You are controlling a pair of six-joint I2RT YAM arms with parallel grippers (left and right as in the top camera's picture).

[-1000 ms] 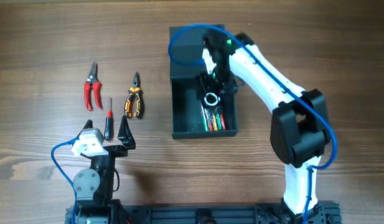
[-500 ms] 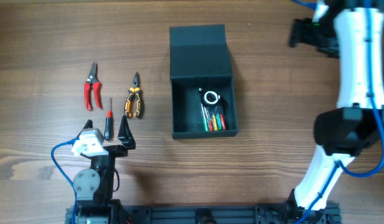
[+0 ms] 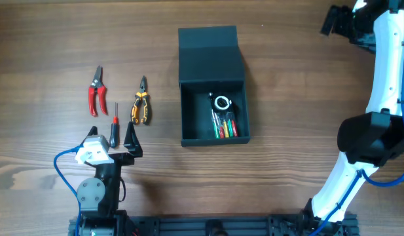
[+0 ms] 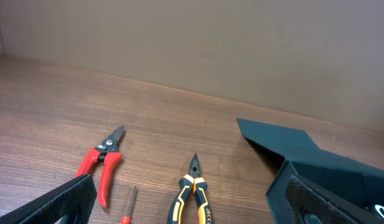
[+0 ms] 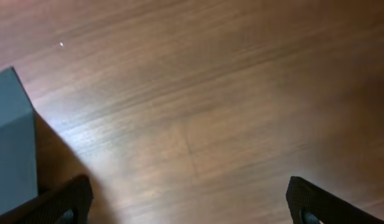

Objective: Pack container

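The dark teal-grey container stands open at the table's middle, its lid tipped back. Inside lie coloured screwdrivers and a small white ring. The container also shows in the left wrist view; its lid corner shows in the right wrist view. My left gripper is open and empty at the front left, in front of the tools. My right gripper is open and empty at the far right, well away from the container.
Left of the container lie red pruning shears, yellow-black pliers and a red-handled screwdriver. They also show in the left wrist view: the shears, the pliers, the screwdriver.
My right arm has lifted out of the container and swung to the far right corner. The ring and screwdrivers stay in the container. The left arm has not moved.
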